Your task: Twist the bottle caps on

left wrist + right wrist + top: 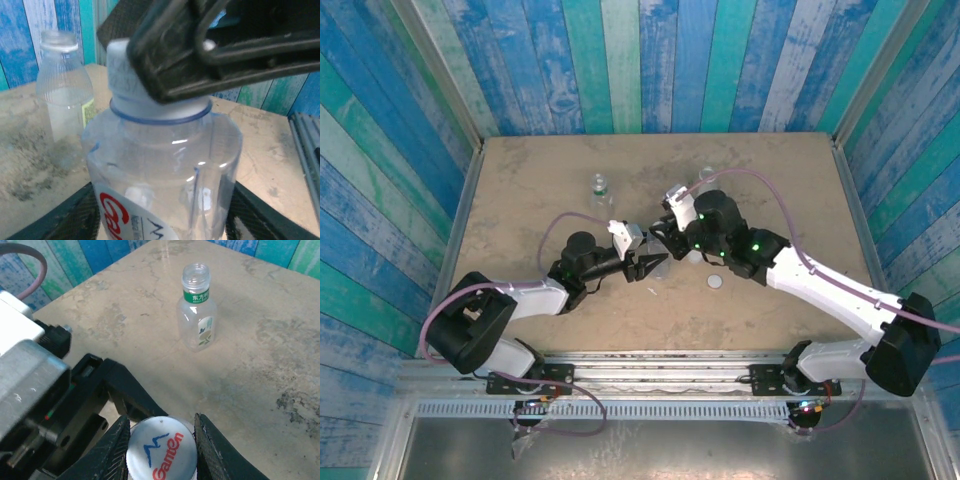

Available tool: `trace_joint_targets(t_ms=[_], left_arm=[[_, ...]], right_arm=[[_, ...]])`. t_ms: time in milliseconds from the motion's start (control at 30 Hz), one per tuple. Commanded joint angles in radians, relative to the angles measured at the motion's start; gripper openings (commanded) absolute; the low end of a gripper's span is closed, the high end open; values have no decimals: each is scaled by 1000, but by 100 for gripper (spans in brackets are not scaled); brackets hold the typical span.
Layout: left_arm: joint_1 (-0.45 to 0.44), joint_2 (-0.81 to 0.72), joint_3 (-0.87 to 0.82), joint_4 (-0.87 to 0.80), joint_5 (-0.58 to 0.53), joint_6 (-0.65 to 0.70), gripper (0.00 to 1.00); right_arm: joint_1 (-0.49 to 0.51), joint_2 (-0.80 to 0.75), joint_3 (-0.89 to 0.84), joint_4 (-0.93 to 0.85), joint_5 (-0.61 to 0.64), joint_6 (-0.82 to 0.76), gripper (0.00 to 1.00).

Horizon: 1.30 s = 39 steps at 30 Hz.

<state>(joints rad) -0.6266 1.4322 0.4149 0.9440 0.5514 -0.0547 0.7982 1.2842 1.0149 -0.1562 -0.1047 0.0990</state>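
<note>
**Operator:** Describe the enclosure and the work surface.

**Technician:** The walls (pixel 640 60) are blue, teal and white planks and close off 3 sides. The table (pixel 520 180) is a mottled beige slab, scuffed darker in patches.

**Operator:** Arm pose?

**Technician:** The left arm (pixel 520 300) reaches from its base inward toward the table centre, with the forearm low and nearly level. The right arm (pixel 830 290) runs diagonally inward from the opposite base, with the wrist bent downward. The 2 grippers meet at centre, the right above the left.

**Operator:** Jaw state of the left gripper?

**Technician:** The left gripper (pixel 648 265) lies level. Its fingers (pixel 65 217) flank the lower body of the blue-tinted bottle (pixel 165 165), 1 on each side. Whether the pads press the bottle wall or stand just off it cannot be told.

**Operator:** And the right gripper?

**Technician:** The right gripper (pixel 161 437) comes in from above and is clenched on the white cap (pixel 160 455), with 1 finger against each side of its rim. The cap sits on the bottle neck, directly above the left jaws.

**Operator:** Other items?

**Technician:** 2 uncapped bottles stand upright, well apart from both sets of jaws.
- The green-banded bottle (pixel 197 310) stands beyond the left gripper.
- The ribbed bottle (pixel 62 100) stands beyond the right gripper.

2 loose caps lie flat on the table near the right jaws, on the base side, beside the right forearm.
</note>
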Motion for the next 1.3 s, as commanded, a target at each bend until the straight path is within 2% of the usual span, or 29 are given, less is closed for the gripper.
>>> trace_joint_targets(t_ms=[0, 167, 367, 467, 667, 733, 800, 867, 933, 1000, 1133, 1267], left_arm=[[-1, -27, 1, 47, 25, 23, 76], [2, -69, -17, 38, 93, 37, 93], [7, -73, -20, 41, 248, 33, 97], [7, -61, -7, 59, 322, 8, 87], [8, -23, 38, 42, 409, -7, 71], [8, -24, 38, 36, 405, -3, 70], [7, -29, 35, 24, 372, 5, 62], [8, -34, 32, 14, 325, 15, 57], [8, -39, 30, 12, 266, 24, 56], [7, -40, 35, -5, 199, 35, 47], [6, -36, 41, -9, 80, 55, 47], [-4, -42, 30, 1, -77, 85, 47]], right_arm=[[-42, -47, -48, 32, -213, -87, 21], [-129, -90, -68, 44, -420, -153, 21], [-192, -121, -78, 36, -664, -243, 21], [-193, -121, -62, -22, -763, -321, 21], [-192, -117, -61, -34, -807, -366, 22], [-192, -114, -61, -40, -792, -370, 22], [-193, -110, -62, -40, -755, -366, 22], [-193, -101, -58, -36, -703, -330, 22], [-192, -91, -49, -39, -640, -285, 22], [-192, -86, -52, -20, -574, -213, 24], [-184, -90, -98, 61, -416, -39, 28], [-153, -97, -114, 31, -156, 145, 27]])
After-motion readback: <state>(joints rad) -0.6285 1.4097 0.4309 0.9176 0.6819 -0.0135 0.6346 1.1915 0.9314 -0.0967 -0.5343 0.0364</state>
